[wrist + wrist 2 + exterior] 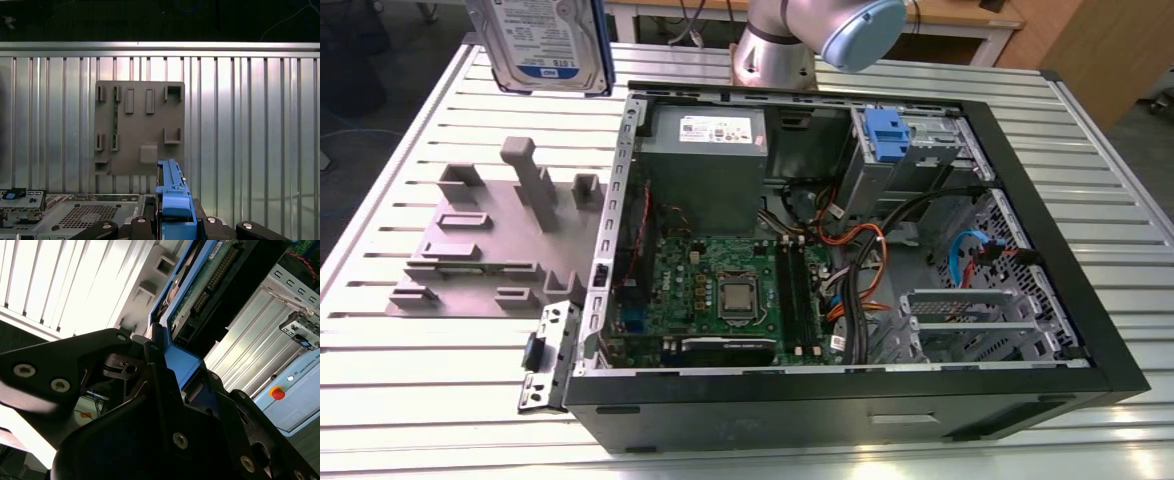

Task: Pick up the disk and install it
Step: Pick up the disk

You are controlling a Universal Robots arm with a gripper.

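Observation:
The disk (547,45), silver with a white-and-blue label and blue rails, hangs in the air above the table's far corner, at the exterior view's upper left. It is held upright, well above the grey holder plate (480,245). In the second wrist view my gripper (167,372) is shut on the disk (197,287), whose blue rail and green circuit board run away from the black fingers (150,352). In the first wrist view the disk's blue rail (172,192) rises edge-on from my gripper (172,225), above the holder plate (140,125).
An open black computer case (1067,330) lies on the slatted metal table (400,400), with the motherboard, cables and a grey power supply (707,135) inside. A blue latch piece (886,135) sits in the drive bay at the case's far side. The arm's base (781,45) stands behind the case.

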